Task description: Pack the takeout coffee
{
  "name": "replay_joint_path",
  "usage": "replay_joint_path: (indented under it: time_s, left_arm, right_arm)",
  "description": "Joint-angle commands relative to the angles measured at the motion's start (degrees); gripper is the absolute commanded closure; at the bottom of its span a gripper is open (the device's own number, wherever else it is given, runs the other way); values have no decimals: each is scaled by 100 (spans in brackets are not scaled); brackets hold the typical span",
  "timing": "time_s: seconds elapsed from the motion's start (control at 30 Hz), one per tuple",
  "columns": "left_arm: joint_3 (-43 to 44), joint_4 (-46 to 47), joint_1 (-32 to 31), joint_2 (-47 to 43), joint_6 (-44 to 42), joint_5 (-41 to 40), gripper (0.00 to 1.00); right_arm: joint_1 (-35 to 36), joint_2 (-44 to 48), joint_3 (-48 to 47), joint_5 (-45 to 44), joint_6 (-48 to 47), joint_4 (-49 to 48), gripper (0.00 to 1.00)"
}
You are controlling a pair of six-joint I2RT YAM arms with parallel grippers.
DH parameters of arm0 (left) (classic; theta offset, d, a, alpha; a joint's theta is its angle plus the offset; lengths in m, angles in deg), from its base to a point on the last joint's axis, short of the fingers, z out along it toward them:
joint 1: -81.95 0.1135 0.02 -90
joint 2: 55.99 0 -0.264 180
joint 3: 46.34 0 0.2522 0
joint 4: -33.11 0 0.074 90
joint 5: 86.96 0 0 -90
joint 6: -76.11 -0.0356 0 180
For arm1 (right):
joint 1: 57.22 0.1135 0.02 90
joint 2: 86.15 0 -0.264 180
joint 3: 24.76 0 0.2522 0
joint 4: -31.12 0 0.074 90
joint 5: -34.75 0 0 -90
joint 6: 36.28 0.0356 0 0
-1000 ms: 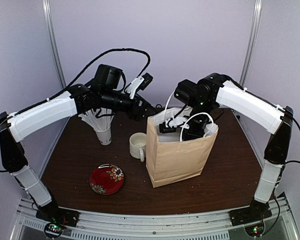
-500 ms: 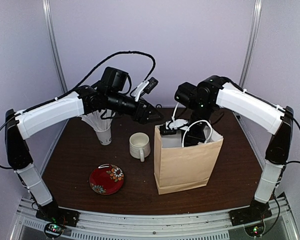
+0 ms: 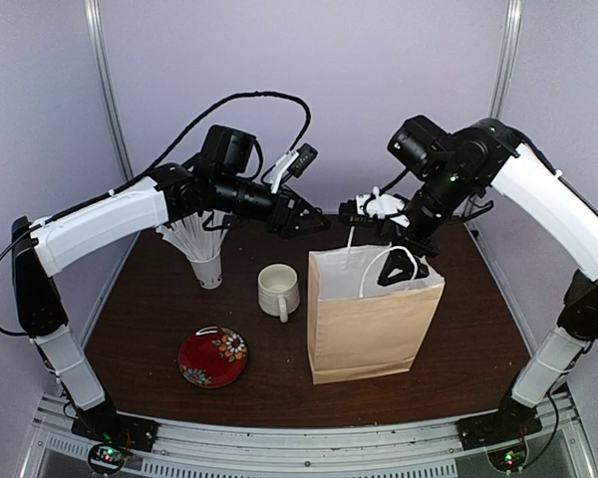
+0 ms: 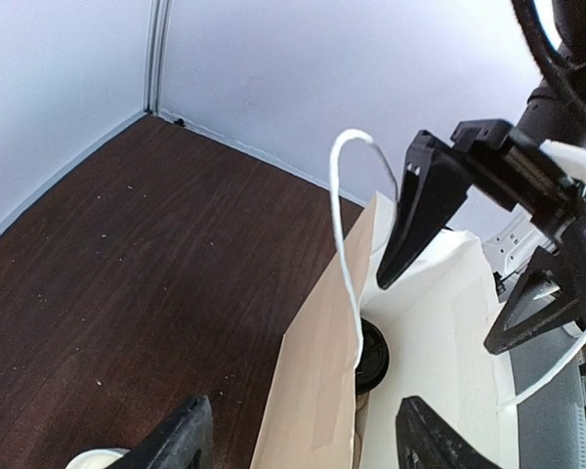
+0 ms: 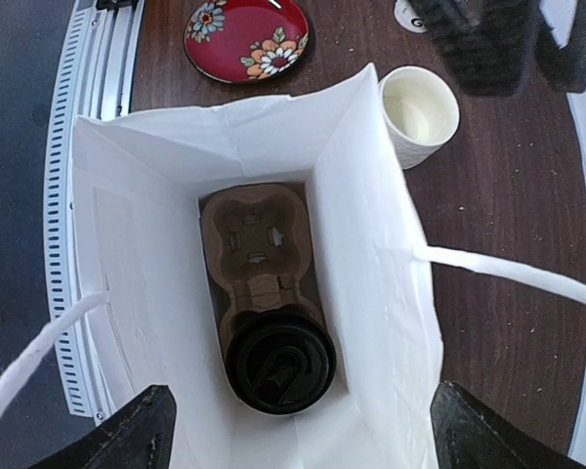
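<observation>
I see the coffee (image 5: 278, 366) seated in a carrier (image 5: 254, 244) inside the upright bag (image 3: 364, 319). Right gripper (image 5: 301, 387) above bag: released, empty. Left gripper (image 4: 305, 403) beside rim: released, empty.

Matt kraft-paper bag (image 3: 364, 319), seemingly glossy lid (image 5: 278, 363)

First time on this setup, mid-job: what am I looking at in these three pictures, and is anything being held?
Two robot arms with two-finger grippers work at a brown table. The wide picture looks down from behind them; the other two come from cameras on each wrist. A paper bag stands on the table, with a white mug, a red plate and a cup of straws nearby. The right wrist view looks into the bag: the lidded coffee cup sits in a cardboard carrier. The left gripper and right gripper are both open, holding nothing.
</observation>
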Motion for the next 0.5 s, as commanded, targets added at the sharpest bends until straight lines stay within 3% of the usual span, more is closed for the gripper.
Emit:
replay_joint_path:
  time_s: [0.0,0.23,0.47]
  left_arm:
    - [199,72,-54,135,-120,50,33]
    - [-5,-65,-52,-267,-355,-175,33]
    - [-387,3,-49,-537,-344,-201,33]
  right_arm:
    - [-183,131,-425,101,84,-107,6]
    - [-862,586,-813,735,435,-662,16]
    - [-1111,554,-380,1009,561,-968,22]
